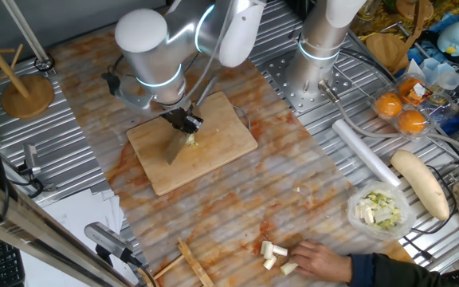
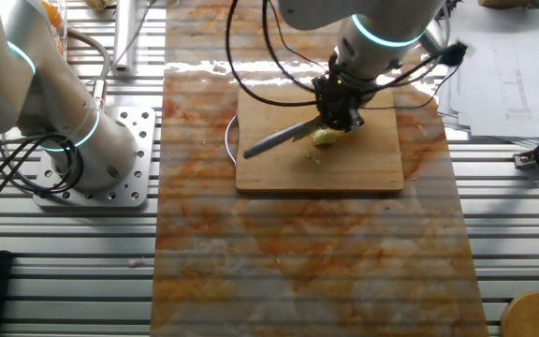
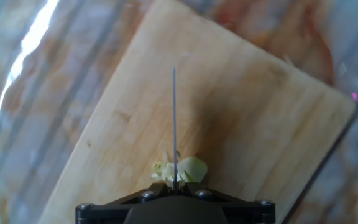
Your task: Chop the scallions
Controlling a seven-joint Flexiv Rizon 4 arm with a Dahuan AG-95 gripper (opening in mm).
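We see the gripper (image 2: 342, 110) clamped on a knife (image 2: 284, 139) above a wooden cutting board (image 2: 382, 159) on the table. The scallions (image 2: 325, 138), a small pale green stub with slivers beside it, lie near the board's middle, right under the blade (seen edge-on in the hand view). A person's hand (image 1: 323, 259) rests by more cut pieces (image 1: 274, 255) at the table edge.

Cutting board (image 1: 205, 151) you're working on is pale matt wood, grain visible in the hand view. Knife blade (image 2: 279, 139) reads as smooth grey metal, dull sheen. Bench (image 2: 64, 262) is ribbed bare aluminium, satin; the orange-mottled sheet (image 2: 316, 271) over it looks like glossy plastic with glare streaks. Arm shell (image 1: 146, 40) is smooth gloss white. Claw (image 3: 174, 208) body is matt black with shiny screws. Scallions (image 3: 182, 169) look moist, waxy.
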